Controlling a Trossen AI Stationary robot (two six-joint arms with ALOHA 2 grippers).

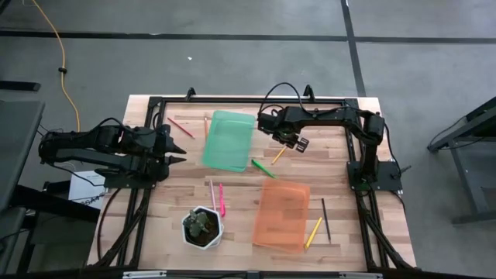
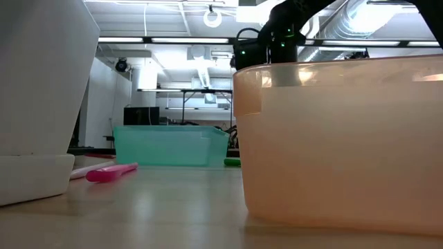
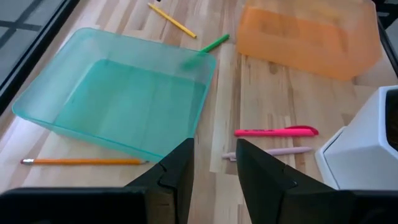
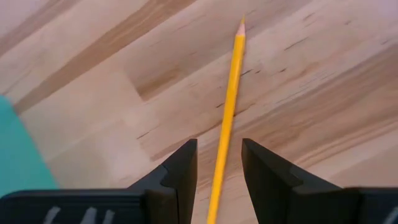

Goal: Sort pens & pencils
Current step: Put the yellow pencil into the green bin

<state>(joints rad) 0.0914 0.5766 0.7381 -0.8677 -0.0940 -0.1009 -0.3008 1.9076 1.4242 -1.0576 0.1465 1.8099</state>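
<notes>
My right gripper (image 4: 217, 146) points down, open, over a yellow pencil (image 4: 229, 106) that lies flat on the wood; its fingers stand on either side of it without touching. In the high view this gripper (image 1: 298, 143) hangs just right of the green tray (image 1: 229, 141), above that pencil (image 1: 278, 155). A green pen (image 1: 262, 167) lies beside it. Pink (image 1: 222, 199) and pale (image 1: 211, 194) pens lie by the plant pot. A dark pen (image 1: 325, 218) and a yellow one (image 1: 313, 232) lie right of the orange tray (image 1: 283, 215). My left gripper (image 1: 177, 149) waits open at the left.
A white pot with a plant (image 1: 203, 226) stands near the front edge. A red-brown pen (image 1: 180, 126) and a pencil (image 1: 206, 124) lie left of the green tray at the back. Black frame rails (image 1: 248, 99) run around the tabletop.
</notes>
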